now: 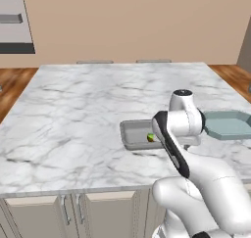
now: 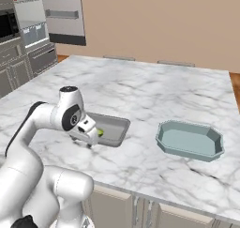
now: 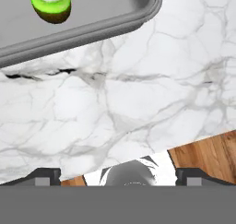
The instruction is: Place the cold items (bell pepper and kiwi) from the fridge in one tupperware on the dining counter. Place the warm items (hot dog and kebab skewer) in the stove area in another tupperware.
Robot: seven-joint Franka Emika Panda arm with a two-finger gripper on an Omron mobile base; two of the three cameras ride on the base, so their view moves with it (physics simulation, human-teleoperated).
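The kiwi — a cut half, green with a pale centre — lay inside the grey tupperware on the marble dining counter, near that container's front rim. The gripper hung over the counter's near edge with its jaws spread wide and nothing between them (wood floor showed below it). A second, blue-grey tupperware sat well apart to the right — nothing was visible in it.

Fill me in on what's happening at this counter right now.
The robot arm is packing food into containers on the marble counter. A halved kiwi lies in the grey tupperware, and the gripper hangs open at that container's near edge, holding nothing. The blue-green tupperware beside it looks empty. No bell pepper is in the grey one yet.
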